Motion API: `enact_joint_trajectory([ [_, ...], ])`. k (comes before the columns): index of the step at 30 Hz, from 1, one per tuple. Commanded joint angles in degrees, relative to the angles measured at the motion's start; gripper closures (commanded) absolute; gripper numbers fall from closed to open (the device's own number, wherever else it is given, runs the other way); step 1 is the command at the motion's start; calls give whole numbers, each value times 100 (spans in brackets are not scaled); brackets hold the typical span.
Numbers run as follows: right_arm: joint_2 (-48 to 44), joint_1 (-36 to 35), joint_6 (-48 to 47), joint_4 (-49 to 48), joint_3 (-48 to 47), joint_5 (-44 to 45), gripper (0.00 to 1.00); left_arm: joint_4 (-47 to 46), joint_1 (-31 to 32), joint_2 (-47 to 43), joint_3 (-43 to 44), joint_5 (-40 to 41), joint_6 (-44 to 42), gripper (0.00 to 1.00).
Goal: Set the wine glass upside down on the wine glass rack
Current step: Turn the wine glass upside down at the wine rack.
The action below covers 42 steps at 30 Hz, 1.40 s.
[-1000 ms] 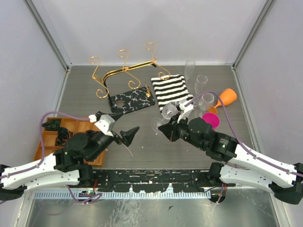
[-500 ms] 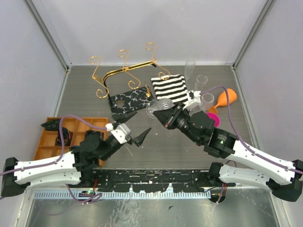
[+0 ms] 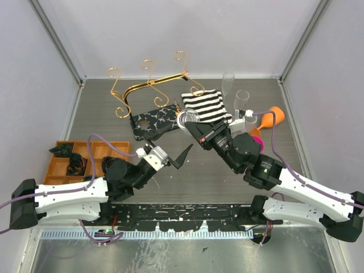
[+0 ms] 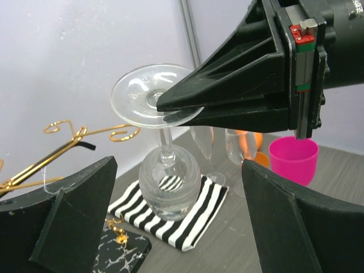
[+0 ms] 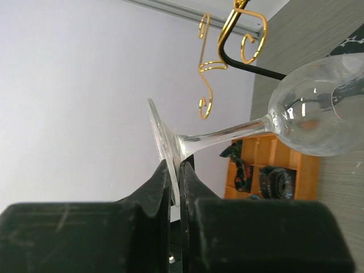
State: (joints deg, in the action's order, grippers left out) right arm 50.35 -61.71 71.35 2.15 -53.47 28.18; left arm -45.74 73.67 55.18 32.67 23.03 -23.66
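Over the striped cloth, our right gripper pinches the upside-down wine glass by its foot rim; our left gripper gapes wide, holding nothing.

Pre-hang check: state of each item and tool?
wine glass: inverted, held by its foot, off the rack
right tool: shut on the foot
left tool: open, empty
wine glass rack: standing, no glass hung
pink cup: upright
orange cup: on its side

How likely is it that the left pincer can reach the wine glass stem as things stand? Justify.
Probably yes: the left pincer stands open facing the bare stem; the right pincer pinches only the wine glass foot.
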Motion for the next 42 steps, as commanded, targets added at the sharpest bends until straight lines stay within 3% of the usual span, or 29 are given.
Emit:
enact_joint_trajectory([
  [1,-234,-7,711,-703,-244,131,99,-821,17,219,317,108,-186,4],
  [10,-485,-8,1472,-874,95,-362,99,-1469,18,764,458,316,-407,12],
  [19,-523,-9,1781,-892,252,-716,99,-1318,16,982,642,389,-833,38],
  [31,-690,-8,1793,-1077,360,-727,99,-1769,16,1364,584,808,-1248,39],
  [42,-734,-7,1871,-1087,406,-737,99,-1978,-2,1586,652,878,-1374,56],
])
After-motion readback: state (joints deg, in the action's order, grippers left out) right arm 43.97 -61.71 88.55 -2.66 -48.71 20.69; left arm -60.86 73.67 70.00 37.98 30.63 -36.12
